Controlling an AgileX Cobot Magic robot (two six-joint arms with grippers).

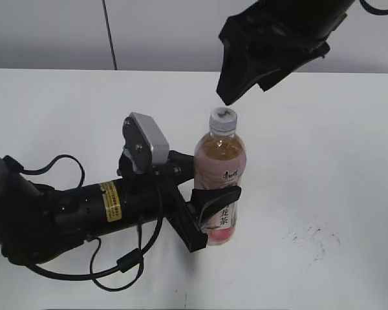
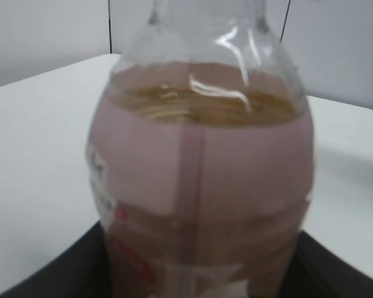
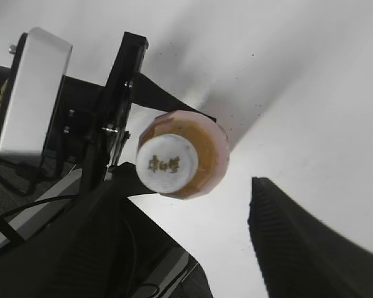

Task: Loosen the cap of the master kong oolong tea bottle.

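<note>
The left claw clamps the master kong oolong tea bottle low on its label, steadying it upright on the desk. Above the cap, the right claw hovers spread wide and empty, poised to descend.

The master kong oolong tea bottle stands upright near the middle of the worktop, the cap on top. The left tool clasps its lower body from the left edge's side. The right tool hangs above the cap, seemingly apart.
</note>
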